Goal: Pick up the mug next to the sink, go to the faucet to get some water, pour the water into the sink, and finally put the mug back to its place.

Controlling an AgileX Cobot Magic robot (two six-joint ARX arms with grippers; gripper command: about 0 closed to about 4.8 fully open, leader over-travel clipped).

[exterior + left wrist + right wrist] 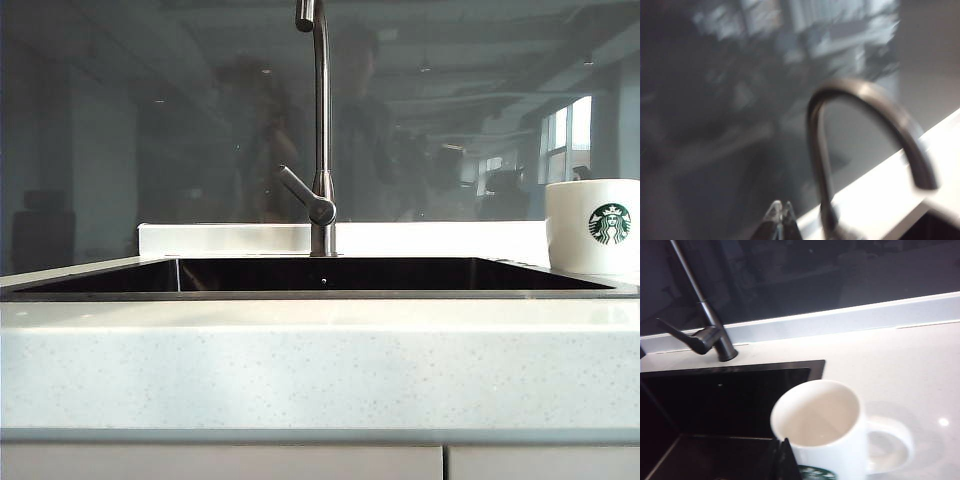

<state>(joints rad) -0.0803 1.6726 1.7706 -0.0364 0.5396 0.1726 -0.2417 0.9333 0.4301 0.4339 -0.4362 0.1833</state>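
Observation:
The white mug [592, 228] with the green logo stands upright on the counter just right of the sink [300, 295]. In the right wrist view the mug [825, 425] is empty, its handle turned away from the sink [740, 366]. My right gripper [781, 442] is shut with nothing in it; its tips sit close beside the mug's wall on the sink side. The faucet [321, 120] rises behind the basin, lever [298, 188] angled to the left. My left gripper [781, 205] is nearly shut, up beside the blurred faucet neck [860, 95]. Neither gripper shows in the exterior view.
A white speckled countertop [320, 360] runs along the front, with cabinet fronts [220, 464] below. A low white ledge [220, 238] and a dark reflective glass wall [150, 120] stand behind the basin. The counter [910, 370] stretches past the mug.

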